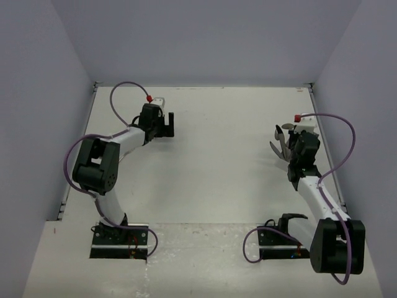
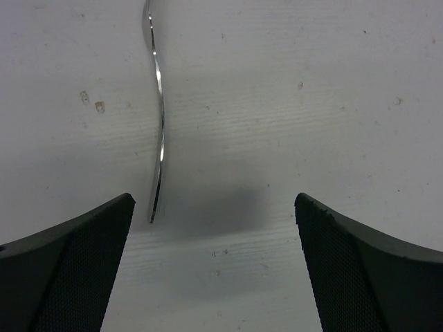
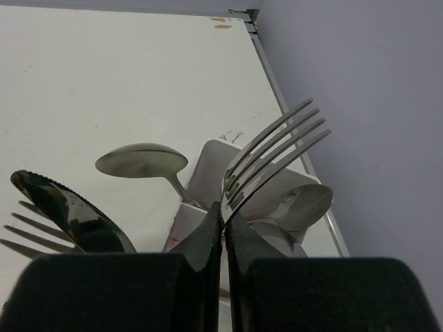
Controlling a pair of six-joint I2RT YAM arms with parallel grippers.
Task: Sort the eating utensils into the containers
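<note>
My right gripper (image 3: 223, 211) is shut on a fork (image 3: 277, 152), whose tines rise up and to the right from between the fingertips. Behind it stands the white container (image 3: 208, 162) holding several utensils: a spoon (image 3: 142, 160) leaning left, another spoon (image 3: 304, 204) on the right, a knife (image 3: 69, 211) and a second fork (image 3: 28, 232) at the left. In the top view these utensils (image 1: 277, 148) fan out beside the right gripper (image 1: 296, 155). My left gripper (image 2: 214, 200) hangs open over the table. A slim silver utensil (image 2: 159, 124), seen edge-on, lies just inside its left finger (image 2: 83, 256).
The right side wall (image 3: 360, 104) and the table's metal edge strip (image 3: 277, 97) run close beside the container. In the top view the left gripper (image 1: 163, 124) is left of the middle of the white table (image 1: 217, 155), near the back wall.
</note>
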